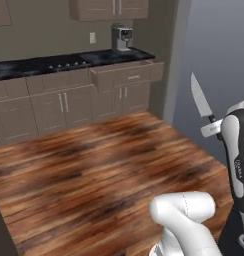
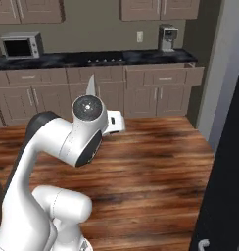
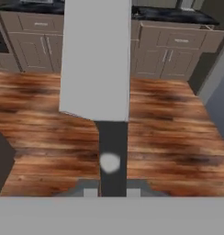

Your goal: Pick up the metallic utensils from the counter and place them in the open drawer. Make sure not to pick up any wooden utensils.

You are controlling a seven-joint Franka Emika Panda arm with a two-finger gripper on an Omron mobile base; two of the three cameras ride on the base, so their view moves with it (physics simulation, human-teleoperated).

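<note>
The kitchen counter [image 1: 44, 64] runs along the far wall, and the open drawer [image 1: 126, 74] juts from under its right end. My pincer [image 1: 212, 125] is clamped on the knife [image 1: 200, 98], blade up, well short of the drawer for carrying.

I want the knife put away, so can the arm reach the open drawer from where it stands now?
Probably not yet. The fingers hold the knife upright, but the drawer sits across a wide stretch of wood floor. Nothing blocks the way; the base likely needs to drive closer.
</note>
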